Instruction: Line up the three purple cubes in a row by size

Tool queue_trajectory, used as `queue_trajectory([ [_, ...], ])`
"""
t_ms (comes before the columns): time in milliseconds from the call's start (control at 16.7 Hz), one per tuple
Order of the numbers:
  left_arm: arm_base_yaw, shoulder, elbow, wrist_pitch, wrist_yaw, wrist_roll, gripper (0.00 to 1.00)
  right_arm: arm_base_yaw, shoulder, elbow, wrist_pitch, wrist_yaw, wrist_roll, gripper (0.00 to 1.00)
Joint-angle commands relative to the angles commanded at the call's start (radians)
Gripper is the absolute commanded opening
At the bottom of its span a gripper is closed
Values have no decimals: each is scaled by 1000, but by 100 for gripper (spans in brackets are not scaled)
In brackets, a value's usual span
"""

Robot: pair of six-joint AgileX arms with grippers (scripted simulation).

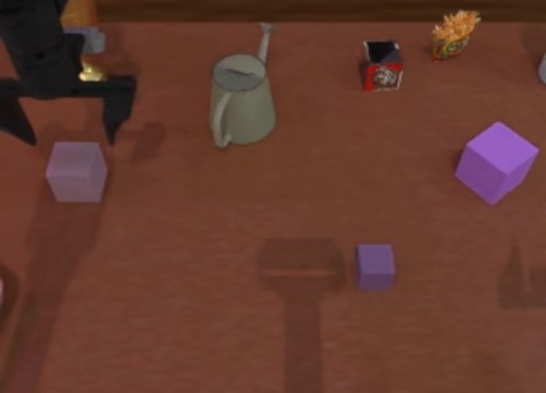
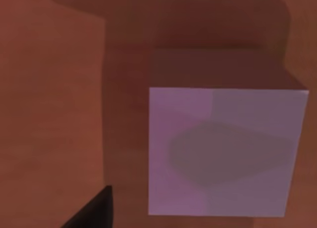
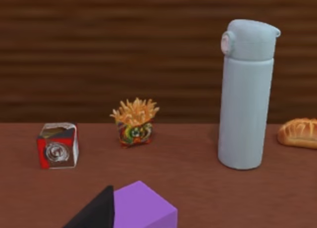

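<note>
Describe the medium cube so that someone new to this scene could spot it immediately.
Start at the grey-green watering can near the table's far edge, then go left and a little nearer. The medium cube sits there, just below the dark left hand. It is pale lilac-pink, unlike the small dark violet cube and the large bright purple cube.

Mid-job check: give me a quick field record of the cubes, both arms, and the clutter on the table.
small cube: dark violet, front centre, alone
medium cube: pale lilac, left side
large cube: bright purple, right side
row: not formed, cubes far apart
left gripper: above the table just behind the medium cube, open, holding nothing
right gripper: out of the top view; its wrist camera sees the large cube
clutter: watering can, carton, fries, flask, bread
</note>
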Motion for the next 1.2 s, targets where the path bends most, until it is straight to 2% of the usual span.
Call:
queue_trajectory([
  [120,37,-17,-25,14,2,37,100,0,0,0,0,0,0,100],
  [480,37,-11,-35,29,1,38,100,0,0,0,0,0,0,100],
  [960,41,68,-213,288,3,42,100,0,0,0,0,0,0,100],
  [1200,41,76,-232,315,3,42,100,0,0,0,0,0,0,100],
])
